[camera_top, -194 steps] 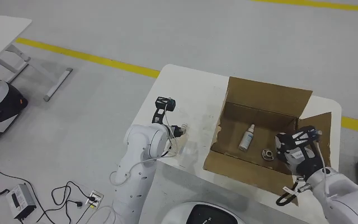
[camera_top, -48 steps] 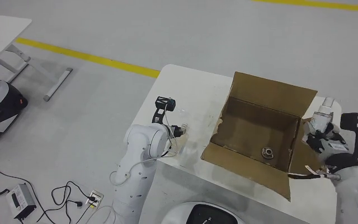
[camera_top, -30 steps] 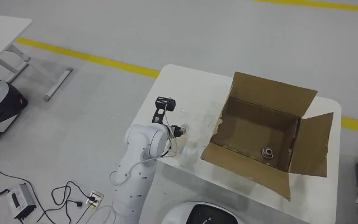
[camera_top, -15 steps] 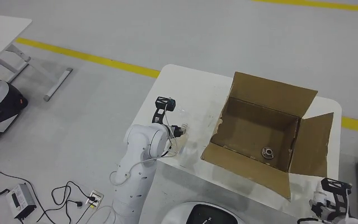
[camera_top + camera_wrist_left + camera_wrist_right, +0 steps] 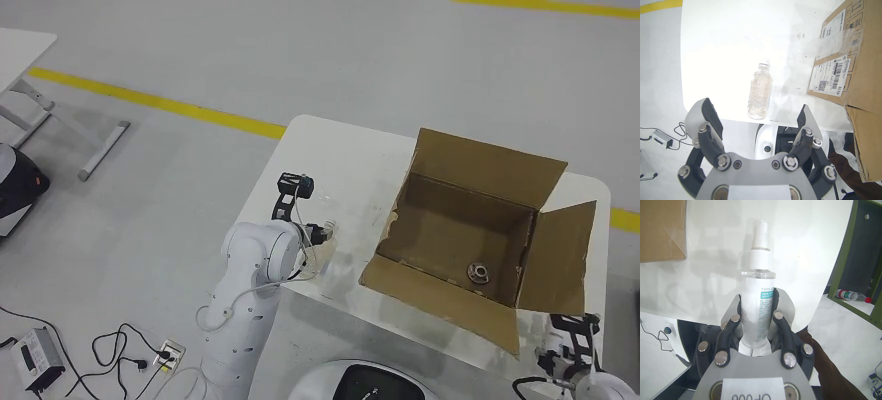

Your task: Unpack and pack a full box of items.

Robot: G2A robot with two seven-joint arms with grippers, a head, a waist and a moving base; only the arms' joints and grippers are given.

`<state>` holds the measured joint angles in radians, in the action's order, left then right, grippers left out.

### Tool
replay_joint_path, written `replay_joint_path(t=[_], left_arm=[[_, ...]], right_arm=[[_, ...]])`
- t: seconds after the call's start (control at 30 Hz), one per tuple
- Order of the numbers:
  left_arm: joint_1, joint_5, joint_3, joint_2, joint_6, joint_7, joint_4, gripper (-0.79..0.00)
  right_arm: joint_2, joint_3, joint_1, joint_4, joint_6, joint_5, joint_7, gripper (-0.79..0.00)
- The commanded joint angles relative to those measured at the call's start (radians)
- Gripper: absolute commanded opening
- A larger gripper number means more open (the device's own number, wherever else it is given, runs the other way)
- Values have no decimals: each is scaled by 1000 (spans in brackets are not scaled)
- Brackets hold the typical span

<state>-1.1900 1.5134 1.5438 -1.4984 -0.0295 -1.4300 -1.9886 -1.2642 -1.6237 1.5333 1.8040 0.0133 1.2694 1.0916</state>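
Note:
An open cardboard box (image 5: pixel 470 215) stands on the white table (image 5: pixel 340 160), with a small metal ring part (image 5: pixel 479 272) on its floor. A clear plastic bottle (image 5: pixel 760 92) lies on its side near the table's front edge, left of the box (image 5: pixel 853 66). My left gripper (image 5: pixel 755 108) hovers open above this bottle, its fingers on either side; from above it sits at the table's left (image 5: pixel 290 212). My right gripper (image 5: pixel 757 298) is shut on a white spray bottle (image 5: pixel 758 289), nozzle pointing away, over the front right corner (image 5: pixel 566 333).
The box's right flap (image 5: pixel 560 260) hangs open toward my right arm. One box corner (image 5: pixel 662 230) lies near the spray bottle. Off the table stands a green frame (image 5: pixel 848 256) with a discarded bottle (image 5: pixel 851 295). Yellow floor tape (image 5: pixel 150 100) runs behind.
My right gripper was above the box, then lifted the spray bottle out past the right flap and came to the front right corner. The left arm has kept still.

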Motion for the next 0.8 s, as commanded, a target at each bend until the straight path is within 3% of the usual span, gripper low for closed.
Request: replay_joint_path(t=[0.0,0.07,0.1,0.13,0.33,0.4,0.53,0.67,0.77], left_arm=[[0,0,0,0,0,0,0,0],[0,0,0,0,0,0,0,0],[0,0,0,0,0,0,0,0],[0,0,0,0,0,0,0,0],[0,0,0,0,0,0,0,0],[0,0,0,0,0,0,0,0],[0,0,0,0,0,0,0,0],[0,0,0,0,0,0,0,0],[0,0,0,0,0,0,0,0]], right_arm=[[0,5,-7,-12,6,7,3,-763],[0,13,-13,-20,13,3,-1,-671],[0,17,-16,-23,14,7,1,-545],[0,20,-19,-24,15,8,0,-499],[2,35,-31,-33,25,37,12,-391],[4,31,-32,-28,24,39,13,-277],[6,17,-28,-9,27,29,8,-163],[8,-20,-11,62,37,3,-9,-157],[11,-79,21,194,48,-38,-32,-283]])
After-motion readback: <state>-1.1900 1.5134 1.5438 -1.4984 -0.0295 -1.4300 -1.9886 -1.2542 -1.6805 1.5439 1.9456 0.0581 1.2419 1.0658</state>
